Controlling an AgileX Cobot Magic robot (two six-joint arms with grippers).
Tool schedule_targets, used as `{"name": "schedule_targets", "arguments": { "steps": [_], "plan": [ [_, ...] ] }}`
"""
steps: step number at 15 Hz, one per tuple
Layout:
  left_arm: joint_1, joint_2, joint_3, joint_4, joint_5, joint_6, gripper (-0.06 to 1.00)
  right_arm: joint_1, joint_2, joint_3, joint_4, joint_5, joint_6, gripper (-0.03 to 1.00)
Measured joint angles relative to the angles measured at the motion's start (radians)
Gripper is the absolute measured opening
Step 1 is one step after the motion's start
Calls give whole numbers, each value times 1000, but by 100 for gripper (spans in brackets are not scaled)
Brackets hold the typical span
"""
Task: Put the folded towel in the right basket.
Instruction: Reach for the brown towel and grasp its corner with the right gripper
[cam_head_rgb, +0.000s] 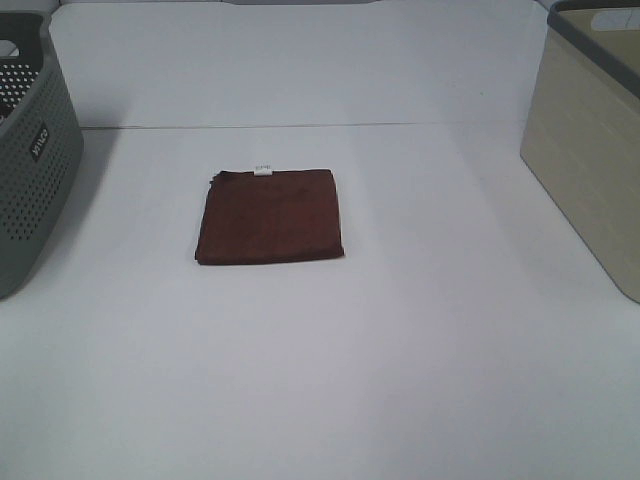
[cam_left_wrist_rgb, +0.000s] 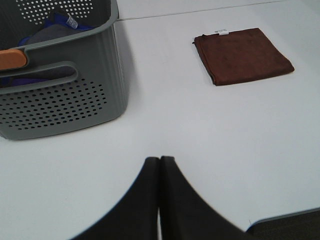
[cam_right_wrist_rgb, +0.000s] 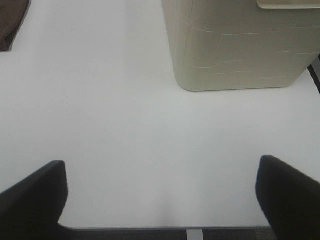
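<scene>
A dark red-brown folded towel (cam_head_rgb: 270, 215) with a small white tag lies flat in the middle of the white table (cam_head_rgb: 330, 380). It also shows in the left wrist view (cam_left_wrist_rgb: 242, 55) and at the edge of the right wrist view (cam_right_wrist_rgb: 11, 22). The right basket (cam_head_rgb: 590, 140) is cream with a grey rim and stands at the table's right edge; the right wrist view shows its wall (cam_right_wrist_rgb: 240, 45). My left gripper (cam_left_wrist_rgb: 160, 165) is shut and empty, far from the towel. My right gripper (cam_right_wrist_rgb: 162, 195) is wide open and empty, short of the cream basket. Neither gripper shows in the exterior view.
A grey perforated basket (cam_head_rgb: 30, 150) stands at the table's left edge. The left wrist view shows it (cam_left_wrist_rgb: 60, 95) holding dark blue and grey cloth and something orange. The table's near edge shows in both wrist views.
</scene>
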Motion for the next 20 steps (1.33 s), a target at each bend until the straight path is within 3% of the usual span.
{"name": "schedule_targets", "arguments": {
  "steps": [13, 20],
  "plan": [
    [0, 0, 0, 0, 0, 0, 0, 0, 8, -1, -7, -6, 0, 98],
    [0, 0, 0, 0, 0, 0, 0, 0, 366, -135, -7, -112, -1, 97]
  ]
}}
